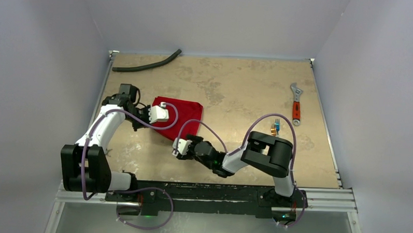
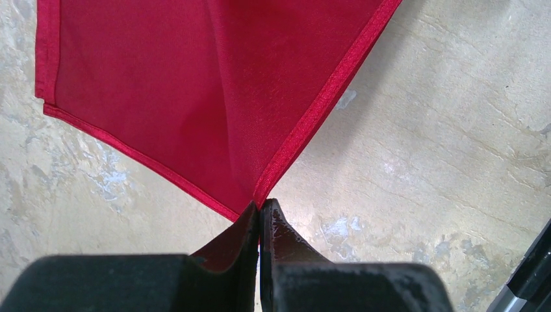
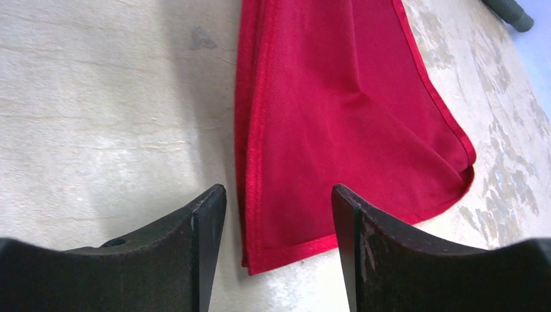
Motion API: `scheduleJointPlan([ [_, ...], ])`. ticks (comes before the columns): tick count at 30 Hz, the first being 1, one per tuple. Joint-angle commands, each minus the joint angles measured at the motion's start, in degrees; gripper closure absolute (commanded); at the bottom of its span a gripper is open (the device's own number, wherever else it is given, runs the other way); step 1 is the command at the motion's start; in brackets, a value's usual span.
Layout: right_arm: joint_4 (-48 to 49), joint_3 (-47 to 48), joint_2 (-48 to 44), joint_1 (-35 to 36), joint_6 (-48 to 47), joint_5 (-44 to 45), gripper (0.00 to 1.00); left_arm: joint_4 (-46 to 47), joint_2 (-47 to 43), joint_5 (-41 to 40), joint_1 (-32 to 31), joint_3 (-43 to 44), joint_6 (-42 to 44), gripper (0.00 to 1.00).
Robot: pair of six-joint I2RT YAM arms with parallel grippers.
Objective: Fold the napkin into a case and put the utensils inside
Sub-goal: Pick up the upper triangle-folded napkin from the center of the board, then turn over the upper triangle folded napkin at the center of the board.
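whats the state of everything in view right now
napkin: folded over in layers, lying on the table, one corner pinched
left gripper: shut on a napkin corner
right gripper: open, fingers either side of a napkin end, not gripping
utensils: lying on the table by the right arm, untouched, not in the napkin
wrench: lying flat near the right edge
hose: lying at the far left

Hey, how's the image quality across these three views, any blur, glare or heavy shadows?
Top external: even, soft light, sharp, no glare on the table. Left wrist: the napkin weave is crisp, the left gripper close to the lens looks soft. Right wrist: the napkin throws a soft shadow beside it; the right gripper is dark.
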Motion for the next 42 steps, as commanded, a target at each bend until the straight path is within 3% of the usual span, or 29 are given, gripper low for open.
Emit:
scheduleJointPlan([
  [1,3.7,0.0,2.0,2.3,-1.9,4.7,0.37,-1.2,0.4,0.9,0.4,1.9,1.8,1.0],
  [5,3.9,-0.1,2.8,2.8,-2.9,6.6,0.47,-1.2,0.4,0.9,0.4,2.0,2.2,1.0],
  [9,2.5,0.5,3.3,2.8,-3.5,8.3,0.64,-1.4,0.4,1.0,0.3,2.7,2.2,1.0],
  [15,2.4,0.4,4.0,2.8,-3.5,9.6,0.7,-1.3,0.3,1.1,0.4,3.1,1.9,1.0],
  [16,2.5,0.4,4.0,2.8,-3.5,9.8,0.74,-1.3,0.4,1.1,0.3,3.1,1.9,1.0],
  [19,2.4,0.6,2.9,2.8,-3.3,10.5,1.0,-1.2,0.3,0.9,0.4,3.2,1.9,1.0],
  [27,-2.7,0.6,-6.1,2.7,-0.1,7.4,1.0,-1.7,0.1,1.7,0.4,5.4,0.9,1.0],
  [35,-12.7,2.5,-13.4,-0.1,4.3,-3.4,1.0,-2.6,0.0,2.3,0.4,8.5,-0.9,1.0],
  [42,-20.2,4.0,-17.0,-0.6,6.4,-4.0,1.0,-5.6,-0.6,2.6,0.4,13.1,-1.2,1.0],
])
